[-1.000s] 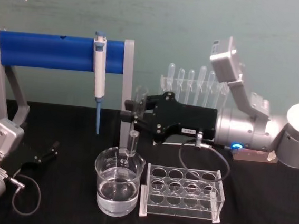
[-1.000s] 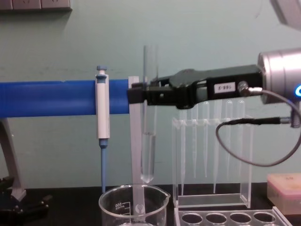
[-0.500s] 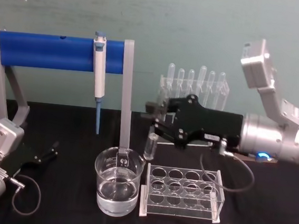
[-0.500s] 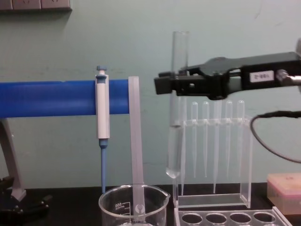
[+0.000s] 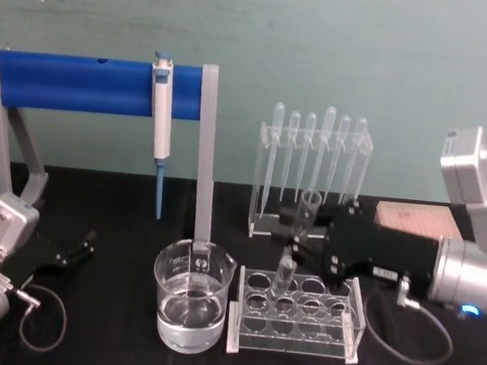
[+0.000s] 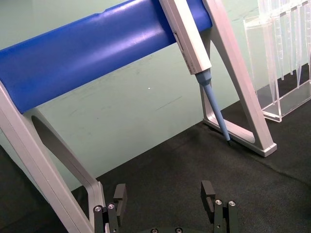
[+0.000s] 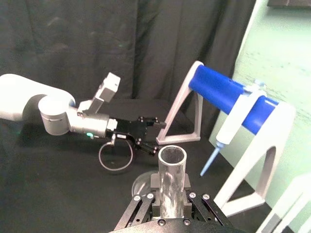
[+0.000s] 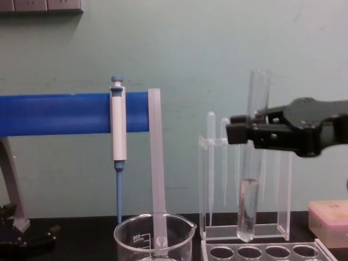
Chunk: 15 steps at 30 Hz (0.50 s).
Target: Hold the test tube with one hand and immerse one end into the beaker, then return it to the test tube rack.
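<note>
Right gripper [image 5: 298,228] reaches in from the right above the test tube rack [image 5: 292,349], jaws clamped on the test tube [image 8: 251,201] a little below its open rim. The tube is upright, its rounded bottom just above the rack's far row toward the left end and not seated in a hole. Clear liquid shows in its lower part. Beaker [image 5: 191,303] stands just left of the rack, partly filled, apart from the tube. Left gripper [image 6: 164,191] sits low at near left over the black table [image 5: 107,342], jaws apart, holding nothing
</note>
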Each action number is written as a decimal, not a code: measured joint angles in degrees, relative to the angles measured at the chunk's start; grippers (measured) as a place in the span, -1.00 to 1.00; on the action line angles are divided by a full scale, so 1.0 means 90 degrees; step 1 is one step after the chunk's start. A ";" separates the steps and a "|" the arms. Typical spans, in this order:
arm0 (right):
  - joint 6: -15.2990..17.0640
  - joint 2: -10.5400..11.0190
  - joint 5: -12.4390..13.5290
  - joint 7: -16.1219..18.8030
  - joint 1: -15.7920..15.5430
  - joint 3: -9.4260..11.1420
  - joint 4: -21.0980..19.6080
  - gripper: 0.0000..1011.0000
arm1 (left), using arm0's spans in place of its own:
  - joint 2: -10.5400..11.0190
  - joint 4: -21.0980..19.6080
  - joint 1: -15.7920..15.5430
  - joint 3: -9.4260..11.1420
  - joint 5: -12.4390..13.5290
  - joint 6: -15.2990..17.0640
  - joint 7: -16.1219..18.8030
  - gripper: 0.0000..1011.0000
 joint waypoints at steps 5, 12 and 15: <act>-0.0146 0.0068 -0.0065 -0.0064 -0.0276 0.0125 -0.0010 -0.55 | 0.0000 0.0000 0.0000 0.0000 0.0000 0.0000 0.0000 0.98; -0.0343 -0.0001 -0.0156 -0.0088 -0.0486 0.0215 0.0148 -0.55 | 0.0000 0.0000 0.0000 0.0000 0.0000 0.0000 0.0000 0.98; -0.0432 -0.0081 -0.0199 -0.0080 -0.0548 0.0256 0.0273 -0.55 | 0.0000 0.0000 0.0000 0.0000 0.0000 0.0000 0.0000 0.98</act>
